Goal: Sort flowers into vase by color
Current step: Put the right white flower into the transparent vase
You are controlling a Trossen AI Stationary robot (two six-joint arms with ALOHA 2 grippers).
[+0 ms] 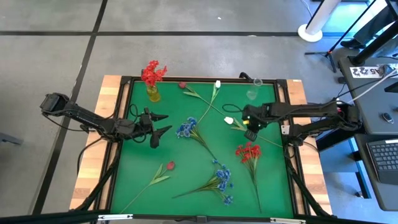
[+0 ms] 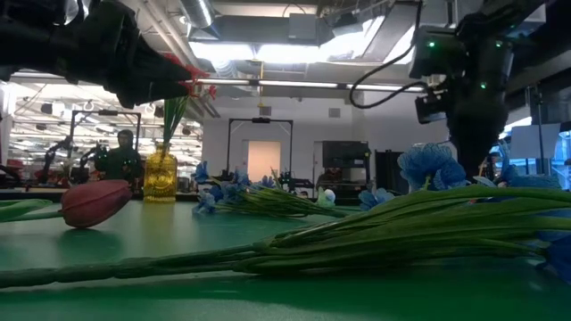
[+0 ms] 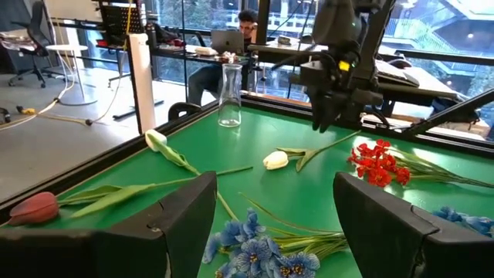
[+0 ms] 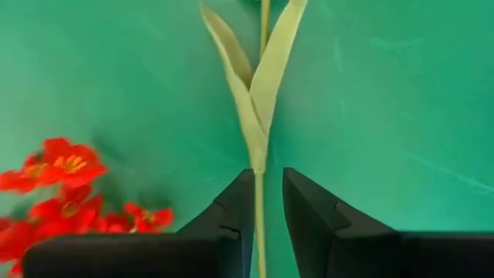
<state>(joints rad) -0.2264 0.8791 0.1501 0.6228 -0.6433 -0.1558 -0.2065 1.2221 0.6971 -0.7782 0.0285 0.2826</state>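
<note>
Stem of the white tulip bud on a long green artificial stalk (image 4: 259, 166) runs straight beneath the fingers of the right gripper (image 4: 267, 205), its long axis in line with the gripper's reach. The leaves fork just ahead of the fingertips. Fingers are drawn in narrow above the stem; it still lies on the table below the fingertips, not yet gripped.

From above, right gripper (image 1: 250, 129) sits right of table centre, with the white bud (image 1: 229, 120) just beside it toward the middle. The clear glass vase (image 1: 252, 93) stands at the far edge, near this arm. The yellow glass vase with red blossoms (image 1: 152, 92) is at the far-left side, well apart. My guess is white goes to the clear one.

Left gripper (image 1: 160, 124) hovers left of centre with fingers spread wide, nothing between them, pointing toward the blue blossom cluster (image 1: 185, 129) just beside it.

Right arm is plainly the nearer one for the tulip. A lift will likely leave the bud end hanging out sideways, so it may swing
</note>
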